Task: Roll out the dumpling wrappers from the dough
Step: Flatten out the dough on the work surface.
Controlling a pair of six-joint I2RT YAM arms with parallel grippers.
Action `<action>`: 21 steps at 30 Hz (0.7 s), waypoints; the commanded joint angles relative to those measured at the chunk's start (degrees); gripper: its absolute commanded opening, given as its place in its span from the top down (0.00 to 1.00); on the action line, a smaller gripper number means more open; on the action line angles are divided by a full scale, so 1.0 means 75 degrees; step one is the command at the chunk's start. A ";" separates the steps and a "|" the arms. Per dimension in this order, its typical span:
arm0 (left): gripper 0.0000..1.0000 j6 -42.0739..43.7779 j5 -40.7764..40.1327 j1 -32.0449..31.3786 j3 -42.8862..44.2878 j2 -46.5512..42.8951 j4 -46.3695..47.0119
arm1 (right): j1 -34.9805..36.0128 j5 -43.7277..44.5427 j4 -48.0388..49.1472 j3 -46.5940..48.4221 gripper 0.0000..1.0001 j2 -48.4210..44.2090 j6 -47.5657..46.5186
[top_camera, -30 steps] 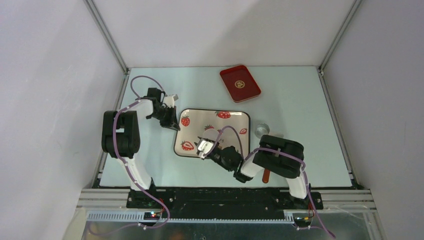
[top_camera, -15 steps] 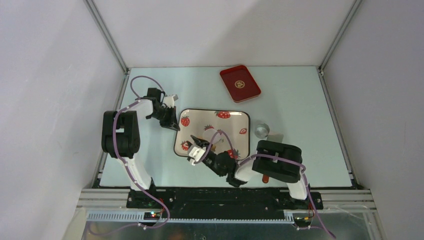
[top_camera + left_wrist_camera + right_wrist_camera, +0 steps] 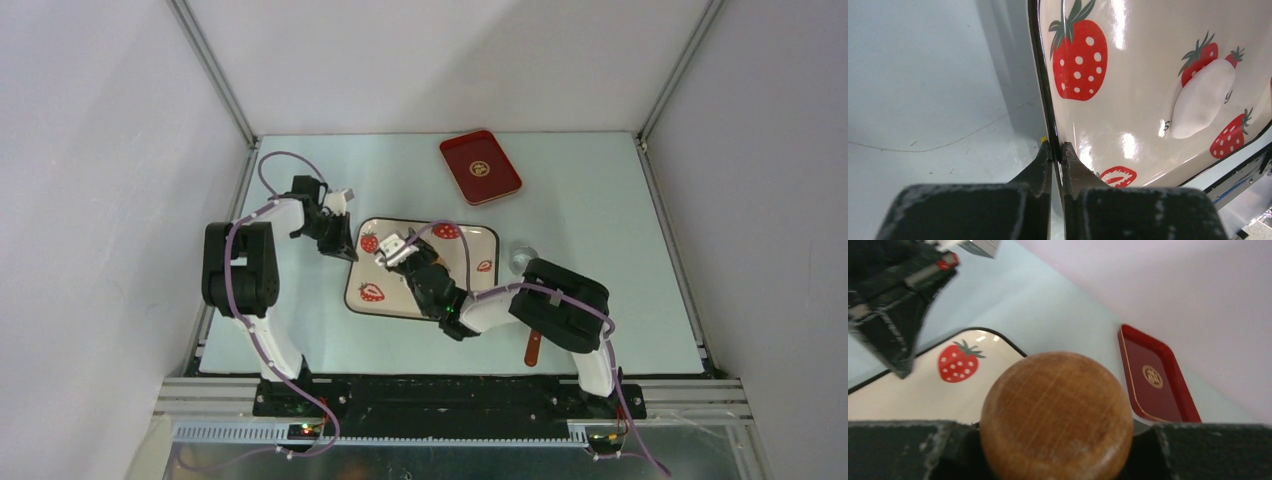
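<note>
A white piece of dough (image 3: 1202,100), pressed into an oblong, lies on the strawberry-print tray (image 3: 1128,60). From above it is hidden under my right arm. My left gripper (image 3: 1057,150) is shut on the tray's black rim (image 3: 1044,95), at the middle of the tray's left side. My right gripper (image 3: 1057,440) is shut on a wooden rolling pin (image 3: 1057,412), whose round end fills the right wrist view. That gripper (image 3: 397,250) hovers over the far left part of the tray (image 3: 472,292).
A red tray (image 3: 480,166) sits at the back of the table, right of centre. A small silvery cup (image 3: 522,258) stands just right of the strawberry tray. A reddish-brown stick (image 3: 533,348) lies near the right arm's base.
My right gripper with the rolling pin has swept from the tray's near left part to its far left part. The left gripper has kept its hold on the rim.
</note>
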 commanded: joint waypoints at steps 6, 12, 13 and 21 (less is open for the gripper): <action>1.00 0.0252 0.0106 0.0287 0.0036 -0.0350 0.0000 | -0.0348 0.1176 -0.6019 0.2425 1.00 -0.0626 0.3952; 1.00 0.0225 0.0142 0.0281 0.0019 -0.0352 -0.0006 | -0.0200 0.1895 -0.6886 0.2819 1.00 -0.0267 0.4686; 1.00 0.0229 0.0142 0.0280 0.0017 -0.0357 -0.0001 | -0.0097 0.2104 -0.6720 0.2815 1.00 -0.0121 0.4670; 1.00 0.0242 0.0180 0.0282 -0.0025 -0.0421 -0.0010 | 0.0364 0.2957 -0.6044 0.2811 1.00 0.0606 0.4458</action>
